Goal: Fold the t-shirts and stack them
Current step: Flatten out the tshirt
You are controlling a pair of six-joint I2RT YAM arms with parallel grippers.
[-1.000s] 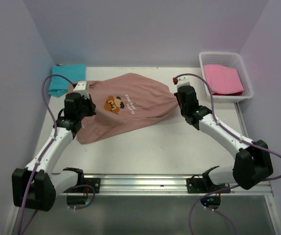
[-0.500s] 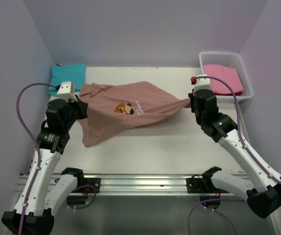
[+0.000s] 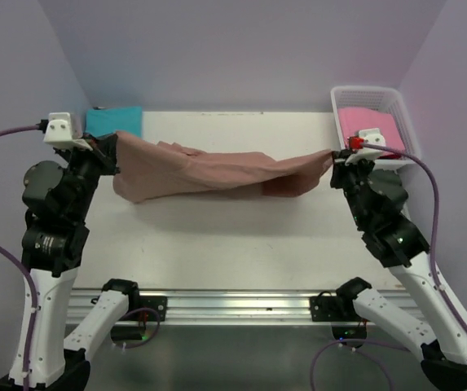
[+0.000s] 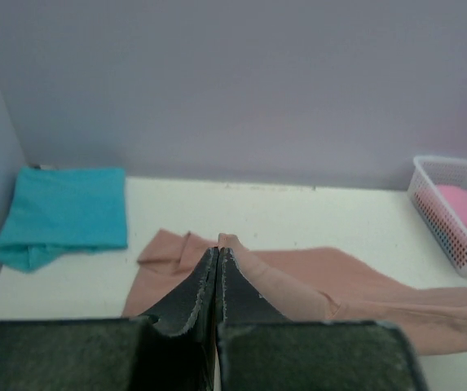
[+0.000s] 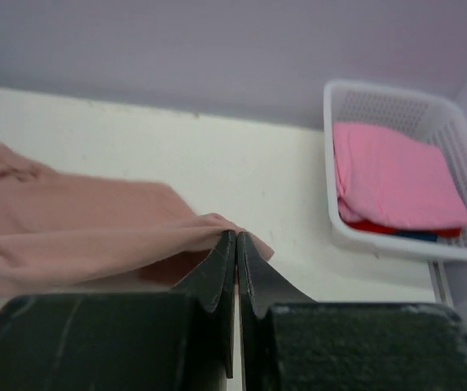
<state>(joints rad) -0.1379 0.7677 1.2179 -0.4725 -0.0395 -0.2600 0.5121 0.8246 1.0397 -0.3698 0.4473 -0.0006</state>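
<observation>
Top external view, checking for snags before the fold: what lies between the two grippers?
Only the salmon-brown t-shirt, stretched in a band from the left gripper to the right gripper, above the white table. The top external view shows it.

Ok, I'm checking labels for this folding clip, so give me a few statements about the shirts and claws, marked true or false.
1. The left claw and right claw are each shut on one end of the salmon-brown shirt. True.
2. The teal shirt lies in the basket. False: it lies on the table, at the far left corner.
3. The pink shirt lies folded in the basket. True.
4. The salmon-brown shirt lies spread flat, print up. False: it is stretched between the claws, and no print shows.
</observation>
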